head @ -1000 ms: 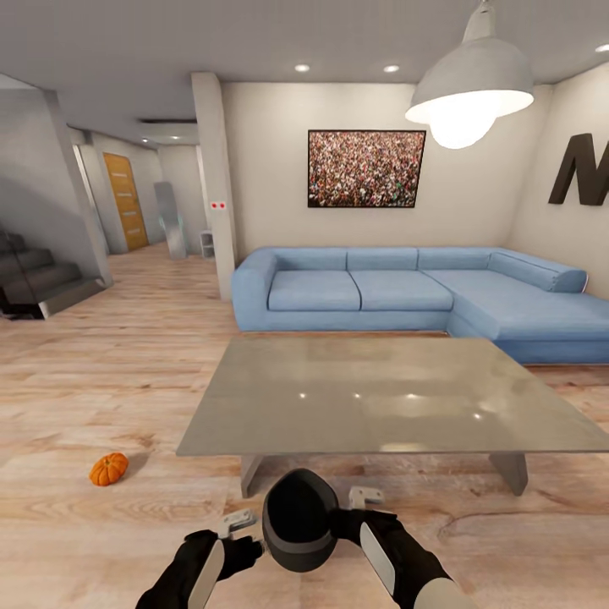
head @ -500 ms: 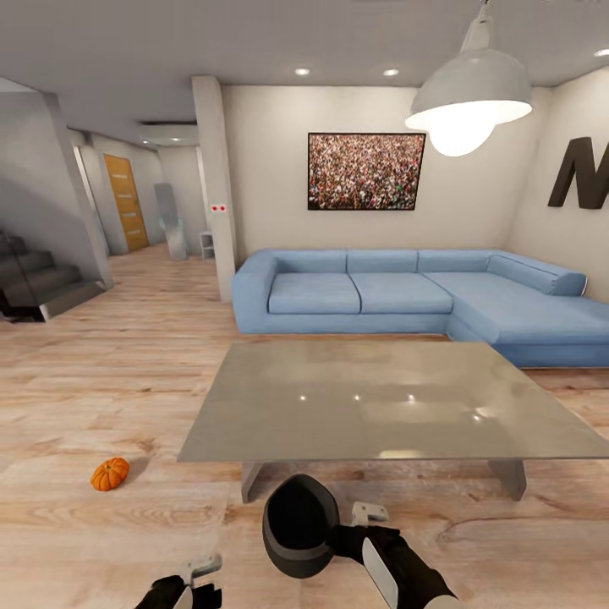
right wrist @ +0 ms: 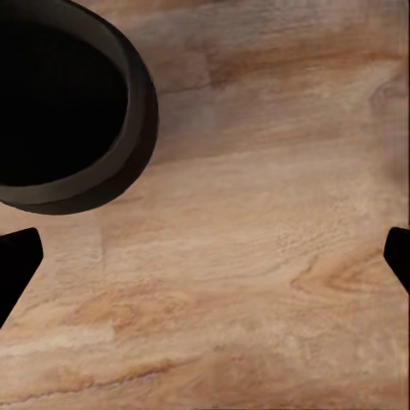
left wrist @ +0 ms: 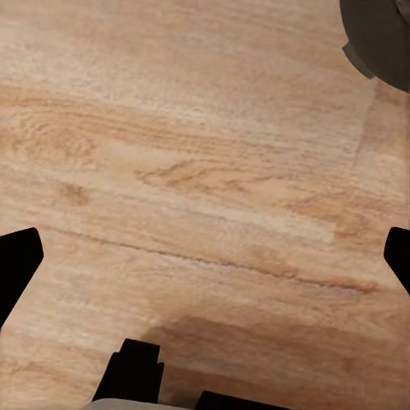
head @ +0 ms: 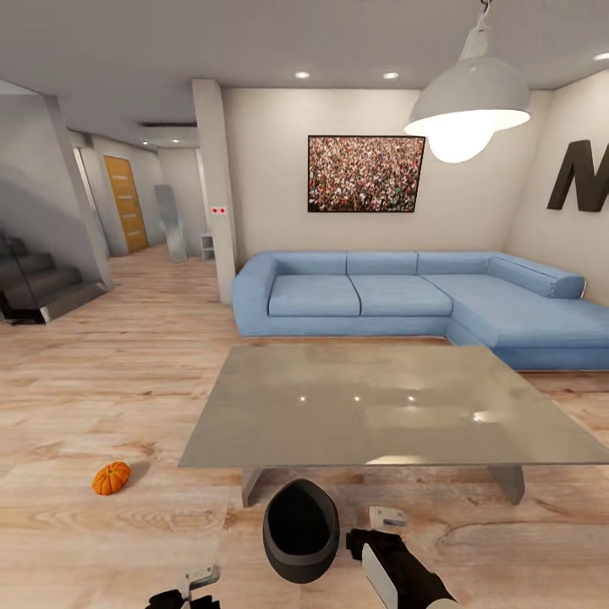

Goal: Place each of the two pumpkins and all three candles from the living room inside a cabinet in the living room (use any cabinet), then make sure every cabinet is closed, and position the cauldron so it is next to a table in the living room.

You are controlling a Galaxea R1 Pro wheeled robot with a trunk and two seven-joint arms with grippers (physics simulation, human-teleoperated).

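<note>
Nearest, low in the head view, left gripper (head: 196,584) just above the wooden floor (head: 101,397), well to the left of the cauldron (head: 300,530) and apart from it; from the left wrist view, fingers spread wide at both edges with bare planks between, so open and empty, a corner of the cauldron (left wrist: 380,38) at the frame's edge. Right gripper (head: 381,526) just to the right of the cauldron, not touching it; in the right wrist view, fingertips likewise far apart over floorboards, open, with the cauldron's dark round mouth (right wrist: 64,107) off to one side. Cauldron upright on the floor, directly in front of the table (head: 385,402), close by its near edge. Left of the cauldron and a little farther off, one orange pumpkin (head: 111,478) lying on the floor, clear of the table. Beyond the table, blue corner sofa (head: 406,296) against the wall, a framed crowd picture (head: 365,173) above it, a pendant lamp (head: 469,97) hanging over the table's right side, stairs (head: 38,283) far left.
</note>
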